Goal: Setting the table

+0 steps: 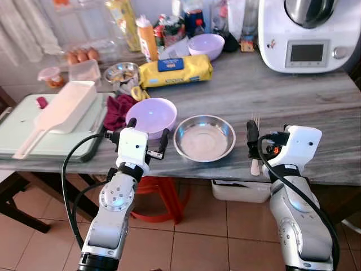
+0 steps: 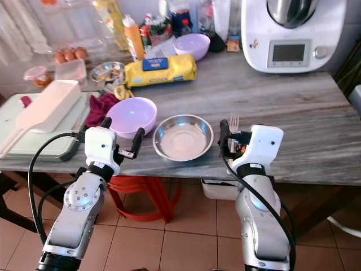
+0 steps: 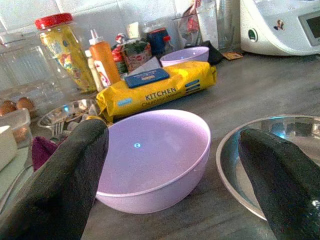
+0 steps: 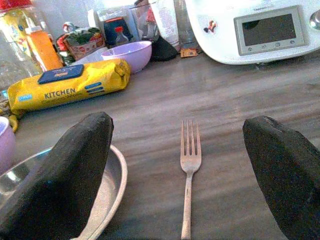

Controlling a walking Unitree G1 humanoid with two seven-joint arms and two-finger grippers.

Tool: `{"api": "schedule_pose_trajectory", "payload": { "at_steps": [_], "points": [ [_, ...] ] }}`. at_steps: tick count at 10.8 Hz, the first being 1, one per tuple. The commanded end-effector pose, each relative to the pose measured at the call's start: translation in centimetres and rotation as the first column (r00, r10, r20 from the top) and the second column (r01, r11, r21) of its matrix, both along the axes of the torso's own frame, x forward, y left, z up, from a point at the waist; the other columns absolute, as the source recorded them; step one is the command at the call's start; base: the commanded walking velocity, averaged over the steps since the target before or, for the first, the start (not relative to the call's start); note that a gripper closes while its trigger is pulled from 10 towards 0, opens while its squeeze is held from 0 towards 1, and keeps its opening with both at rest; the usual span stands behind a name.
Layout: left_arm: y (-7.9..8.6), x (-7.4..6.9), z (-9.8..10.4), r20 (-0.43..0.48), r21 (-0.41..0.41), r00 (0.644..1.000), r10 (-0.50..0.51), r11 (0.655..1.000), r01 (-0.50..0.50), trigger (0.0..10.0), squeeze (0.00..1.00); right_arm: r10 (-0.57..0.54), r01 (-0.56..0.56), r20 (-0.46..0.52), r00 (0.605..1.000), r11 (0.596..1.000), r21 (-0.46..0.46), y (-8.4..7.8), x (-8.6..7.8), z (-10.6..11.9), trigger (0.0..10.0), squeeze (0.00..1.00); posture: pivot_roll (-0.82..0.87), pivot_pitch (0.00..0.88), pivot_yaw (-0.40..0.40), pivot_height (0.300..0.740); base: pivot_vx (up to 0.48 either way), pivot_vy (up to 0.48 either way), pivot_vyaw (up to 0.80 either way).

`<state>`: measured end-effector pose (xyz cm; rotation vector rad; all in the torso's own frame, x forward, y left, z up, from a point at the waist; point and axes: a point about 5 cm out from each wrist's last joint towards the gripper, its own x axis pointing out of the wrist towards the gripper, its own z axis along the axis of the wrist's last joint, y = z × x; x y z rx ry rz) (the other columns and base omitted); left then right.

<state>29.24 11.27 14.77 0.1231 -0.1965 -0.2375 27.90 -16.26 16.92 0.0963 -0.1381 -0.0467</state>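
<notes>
- Place setting sits at the near edge of the grey tabletop (image 1: 316,107): lilac bowl (image 1: 151,117), steel dish (image 1: 204,137) just beside it, fork (image 4: 189,165) to the dish's right. Judged laid out in a row for one diner, fork on the outer side.
- Fork lies flat, tines pointing away from the robot, handle toward the edge; apart from the dish rim, not touching it.
- Left claw (image 1: 139,142) released, fingers spread wide, level with the tabletop edge just short of the lilac bowl. In the left wrist view the bowl sits between the two fingers (image 3: 60,180) but beyond their tips; nothing gripped.
- Right claw (image 4: 185,180) released too, fingers wide apart, at the edge by the fork's handle end. Fork lies centred between them, beyond the tips, untouched.
- Back of the tabletop holds clutter: yellow cloth packet (image 1: 176,71), second lilac bowl (image 1: 206,45), white kitchen machine (image 1: 307,34). Well apart from the setting, likely not part of it.
</notes>
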Motion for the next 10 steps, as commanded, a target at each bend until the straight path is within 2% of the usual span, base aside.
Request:
{"api": "schedule_pose_trajectory", "payload": {
  "at_steps": [1,5,6,8,10],
  "points": [
    [0.53,0.09,-0.55,-0.021,0.023,1.0,0.02,1.0,-0.02,10.0,0.0,0.015,-0.015,-0.004,1.0,1.0,0.002,0.51,0.18,0.11,10.0,0.0,-0.1,0.072,0.13,0.74,0.0,0.0,0.0],
    [0.52,0.03,-0.87,-0.031,0.029,0.999,0.013,1.0,-0.012,10.0,0.0,0.034,-0.034,-0.007,0.999,0.999,0.02,0.57,0.35,0.17,10.0,0.0,-0.1,0.076,0.133,0.74,0.0,0.0,0.0],
    [0.62,0.14,-0.88,-0.031,0.034,0.999,0.014,0.999,-0.013,10.0,0.0,-0.009,0.009,0.008,1.0,1.0,0.004,0.35,0.45,0.45,10.0,0.0,-0.1,0.077,0.135,0.74,-0.27,0.0,0.0],
    [0.71,0.2,-0.91,-0.035,0.039,0.999,0.013,0.999,-0.012,10.0,0.0,0.014,-0.014,0.004,1.0,0.999,0.045,0.2,0.53,0.37,10.0,0.0,-0.1,0.079,0.138,0.74,-0.287,0.0,0.0],
    [0.75,0.22,-1.02,-0.037,0.041,0.999,0.01,0.999,-0.008,10.0,0.0,-0.004,0.004,-0.008,1.0,0.999,0.034,-0.02,0.58,0.21,10.0,0.0,-0.1,0.079,0.14,0.74,-0.287,0.0,0.0]
  ]
}}
